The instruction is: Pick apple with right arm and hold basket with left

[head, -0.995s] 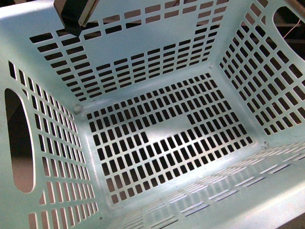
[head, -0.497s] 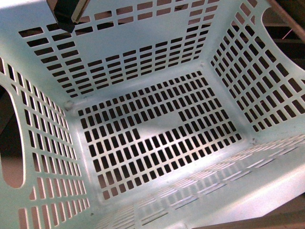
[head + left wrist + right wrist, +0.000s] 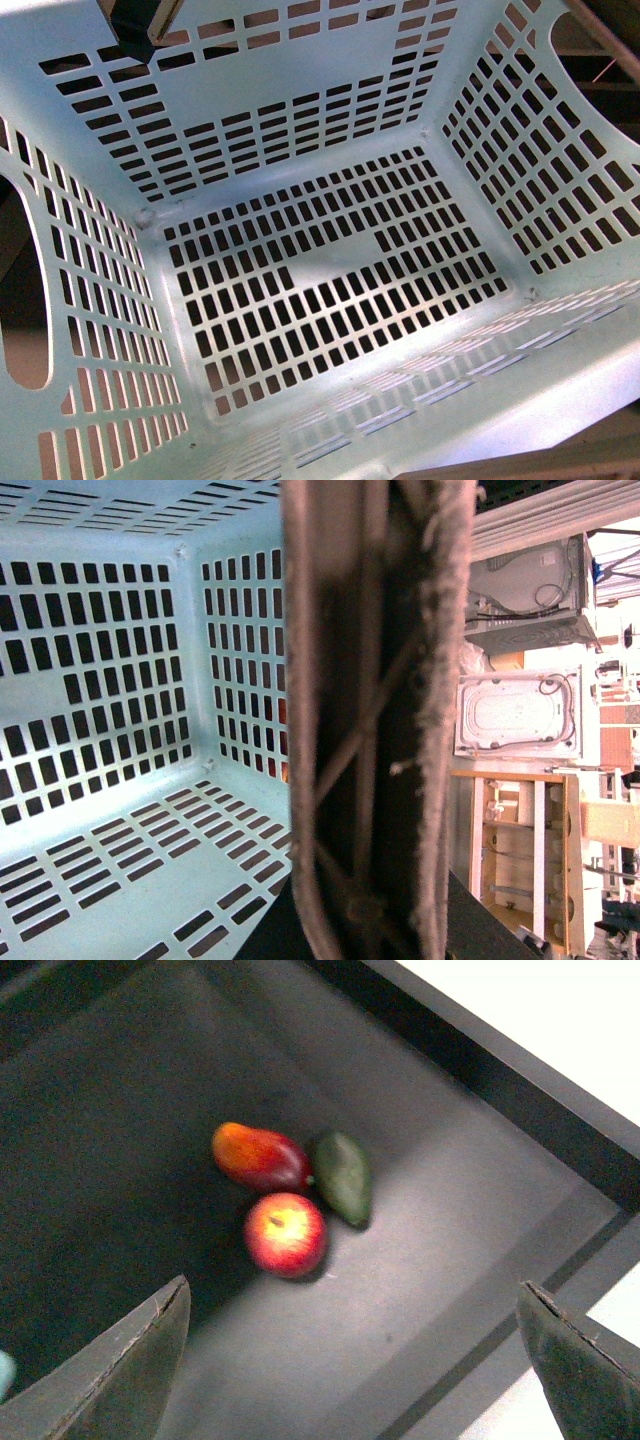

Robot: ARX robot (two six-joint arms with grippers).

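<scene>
**Entry: basket held steady at left, apple unpicked at right**

**Change noted.** In the front view the basket [image 3: 300,130] sits a little further toward the left of the frame than one second ago, with its walls more tilted. Against half a second ago it is almost unmoved. Judgement: the hold has settled, so the left arm's share of the task looks met.

**Left pincer** [image 3: 140,25]. Upper left of the front view, over the basket's rim. The left wrist view shows one brown lattice finger [image 3: 375,720] just beside the slotted wall. Judged clenched on the basket, which moved with it.

**Right pincer** [image 3: 352,1288]. Released, its two tips spread wide at the lower corners of the right wrist view, and nothing lies between them.

**Apple** [image 3: 286,1232]. Rests on the dark surface [image 3: 450,1240] at centre frame, up and left of the pincer's midpoint and clear of both tips. An orange-red fruit [image 3: 258,1157] and a dark fruit [image 3: 343,1176] lie just beside it, toward the top of the frame.
</scene>
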